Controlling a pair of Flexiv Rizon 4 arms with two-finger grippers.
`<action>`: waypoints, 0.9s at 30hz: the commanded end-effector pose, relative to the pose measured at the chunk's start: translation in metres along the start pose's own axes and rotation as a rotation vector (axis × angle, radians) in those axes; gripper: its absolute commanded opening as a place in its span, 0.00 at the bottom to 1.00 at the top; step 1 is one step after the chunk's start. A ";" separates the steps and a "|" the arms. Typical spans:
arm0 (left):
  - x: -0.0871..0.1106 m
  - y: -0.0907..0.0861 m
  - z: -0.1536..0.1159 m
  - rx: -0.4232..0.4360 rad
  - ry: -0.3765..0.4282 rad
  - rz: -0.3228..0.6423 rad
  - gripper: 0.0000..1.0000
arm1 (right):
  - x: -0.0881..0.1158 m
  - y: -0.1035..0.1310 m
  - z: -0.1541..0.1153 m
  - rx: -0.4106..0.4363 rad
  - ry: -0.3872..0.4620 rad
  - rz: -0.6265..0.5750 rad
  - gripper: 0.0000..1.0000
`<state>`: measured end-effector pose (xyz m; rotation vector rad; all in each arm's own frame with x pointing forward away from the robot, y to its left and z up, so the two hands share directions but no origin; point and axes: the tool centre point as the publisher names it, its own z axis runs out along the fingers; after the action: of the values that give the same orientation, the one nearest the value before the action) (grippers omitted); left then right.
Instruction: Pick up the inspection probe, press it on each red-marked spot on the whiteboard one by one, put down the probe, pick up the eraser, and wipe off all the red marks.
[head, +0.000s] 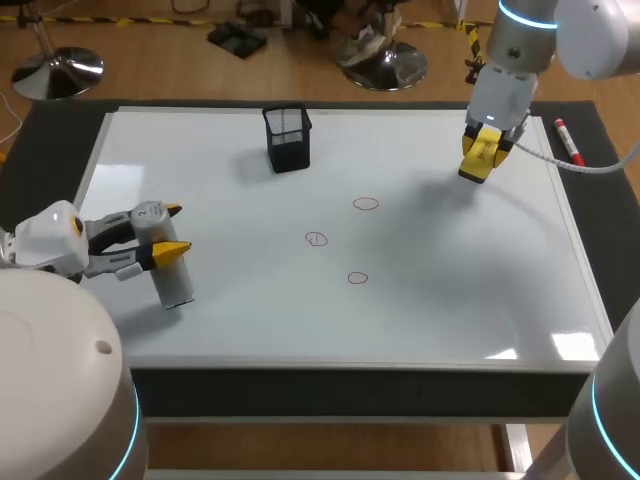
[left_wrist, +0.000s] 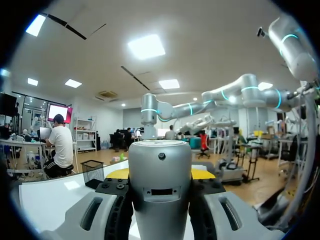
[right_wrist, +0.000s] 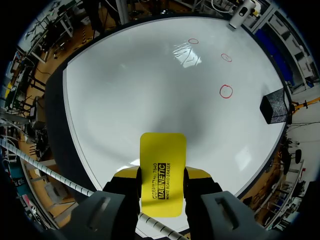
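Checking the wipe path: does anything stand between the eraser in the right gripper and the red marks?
Nothing visible does. Only bare whiteboard lies between the eraser and the three red marks; the mesh cup stands aside, the left gripper with the probe beyond them.

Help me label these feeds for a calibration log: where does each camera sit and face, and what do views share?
Head view: above and behind, looking down on the whiteboard; left gripper holds the probe, right gripper the eraser.
Left wrist view: on that wrist, facing level across the whiteboard; its fingers flank the probe.
Right wrist view: on that wrist, looking down at the red marks; its fingers grip the eraser.
Shared: the black mesh holder shows in all three.
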<state>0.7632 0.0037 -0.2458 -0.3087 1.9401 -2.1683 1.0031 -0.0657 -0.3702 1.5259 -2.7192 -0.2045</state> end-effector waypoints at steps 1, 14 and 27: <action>0.001 -0.002 0.000 -0.001 -0.002 0.001 0.00 | -0.011 0.008 0.000 0.005 0.018 -0.024 0.00; 0.001 -0.002 0.000 -0.001 -0.002 0.001 0.00 | -0.094 0.091 0.008 0.009 0.049 -0.150 0.00; 0.001 -0.002 0.000 -0.001 -0.002 0.001 0.00 | -0.156 0.171 0.025 0.015 0.150 -0.397 0.00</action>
<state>0.7632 0.0032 -0.2456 -0.3094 1.9416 -2.1669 0.9395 0.1403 -0.3618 2.0163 -2.3537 -0.1825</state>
